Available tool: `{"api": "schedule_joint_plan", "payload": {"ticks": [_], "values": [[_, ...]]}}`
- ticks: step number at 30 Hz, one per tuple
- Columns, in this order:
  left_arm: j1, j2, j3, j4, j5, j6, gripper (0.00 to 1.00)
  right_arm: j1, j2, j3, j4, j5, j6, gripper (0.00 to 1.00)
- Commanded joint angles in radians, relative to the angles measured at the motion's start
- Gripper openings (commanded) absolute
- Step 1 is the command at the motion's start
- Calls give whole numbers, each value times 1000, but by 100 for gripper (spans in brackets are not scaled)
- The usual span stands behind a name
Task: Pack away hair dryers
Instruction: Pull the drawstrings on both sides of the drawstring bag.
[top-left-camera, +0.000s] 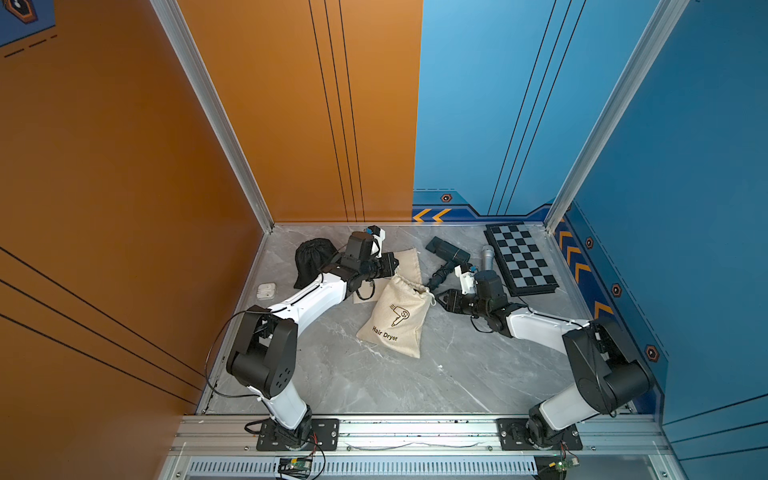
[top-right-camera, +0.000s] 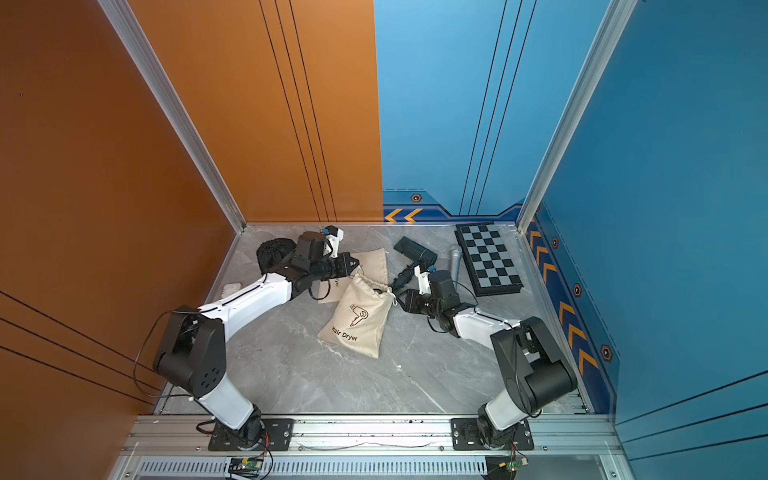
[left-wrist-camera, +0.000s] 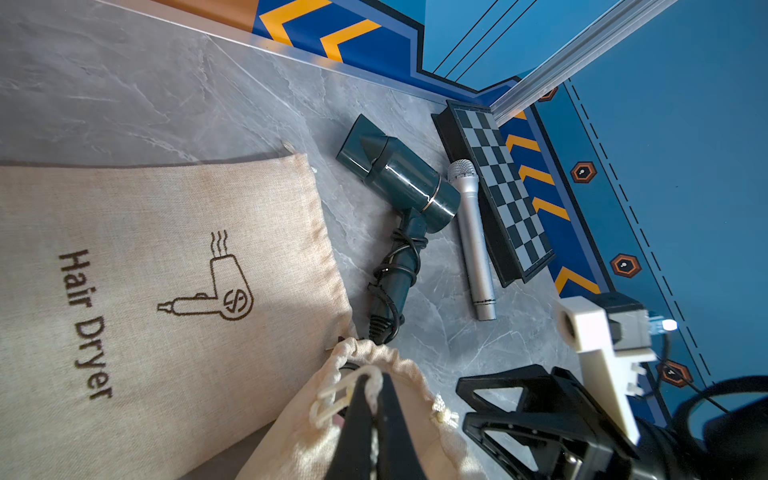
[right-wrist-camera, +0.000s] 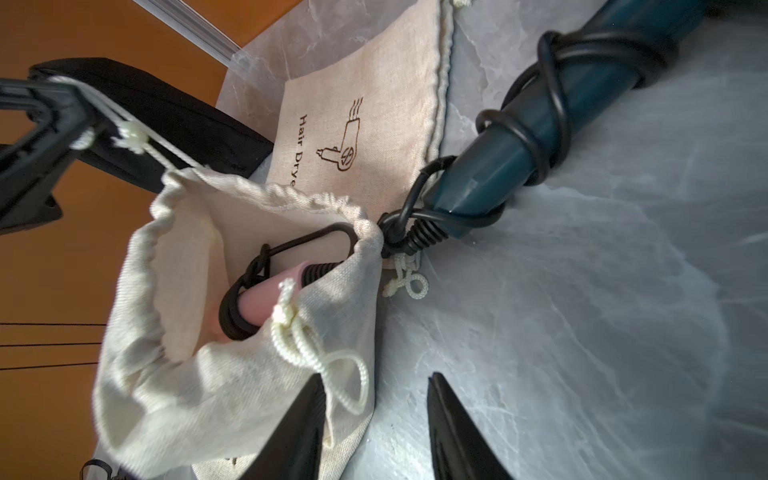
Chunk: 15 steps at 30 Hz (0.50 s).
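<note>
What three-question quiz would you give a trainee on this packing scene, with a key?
1. True or false: the pink plastic hair dryer sits inside the open beige cloth drawstring bag.
2. Which thing lies right beside the dark plastic hair dryer on the grey marble table? A) slim grey metal microphone B) white earbud case C) black cloth pouch
3. What is the left pincer shut on?
Key: 1 true; 2 A; 3 the bag's white drawstring.
</note>
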Motion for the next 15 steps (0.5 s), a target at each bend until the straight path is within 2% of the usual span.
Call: {"api": "schedule_joint_plan", "payload": {"ticks": [1, 10, 15], "values": [[-8, 7, 34, -8, 5, 28, 0, 14, 46, 49, 19, -27, -30, 39], [-10, 11, 37, -10, 6, 31, 0, 53, 77, 81, 25, -25, -19, 37], [-11, 11, 40, -11, 6, 32, 0, 71, 45, 60, -3, -11, -27, 37]]}}
